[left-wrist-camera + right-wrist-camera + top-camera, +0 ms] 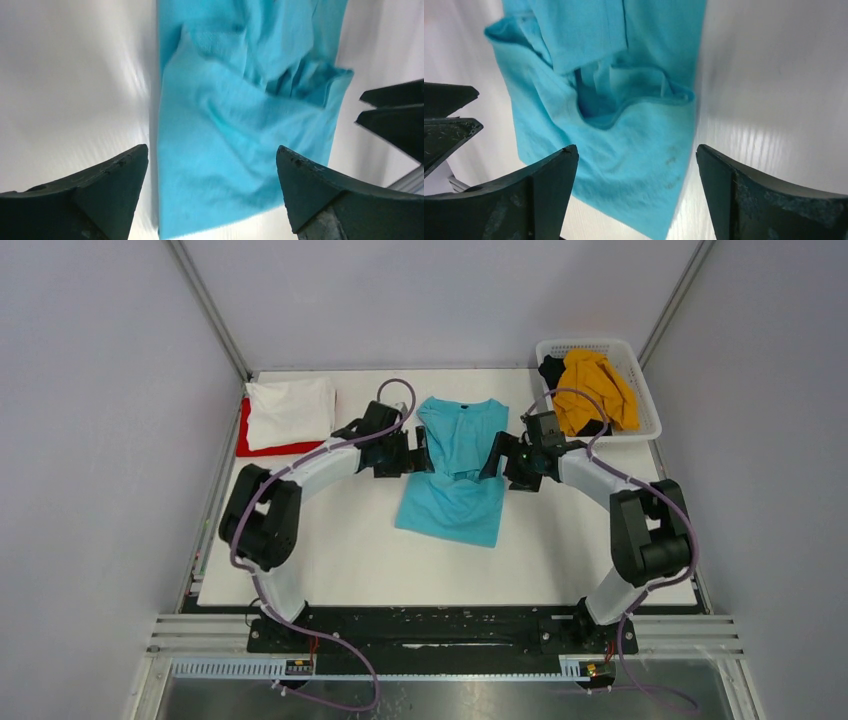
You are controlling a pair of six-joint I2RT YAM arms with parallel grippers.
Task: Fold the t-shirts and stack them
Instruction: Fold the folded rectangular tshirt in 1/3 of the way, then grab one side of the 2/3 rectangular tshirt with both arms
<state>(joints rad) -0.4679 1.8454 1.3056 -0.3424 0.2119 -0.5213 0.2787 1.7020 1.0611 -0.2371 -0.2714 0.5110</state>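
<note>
Top external view: both arms reach in over the middle of the surface. Their dark heads cover the left and right edges of the turquoise t-shirt at chest height.
Hard to make out: no view shows whether any fingertip touches the cloth, and both wrist views are smeared with blur.
Half-covered: at far left a red shirt shows only as a rim under a folded white shirt. At far right a black garment peeks from behind a yellow shirt in a white basket.
Left pincer: spread wide, with turquoise cloth filling the gap below it.
Right pincer: also spread wide over the cloth, facing the left one across the shirt.
T-shirt position: centre of the surface, collar far, hem near.
T-shirt look: the sleeves are tucked in, so the top is narrow and the near part flares wider. The cloth is wrinkled and bunched below the collar.
</note>
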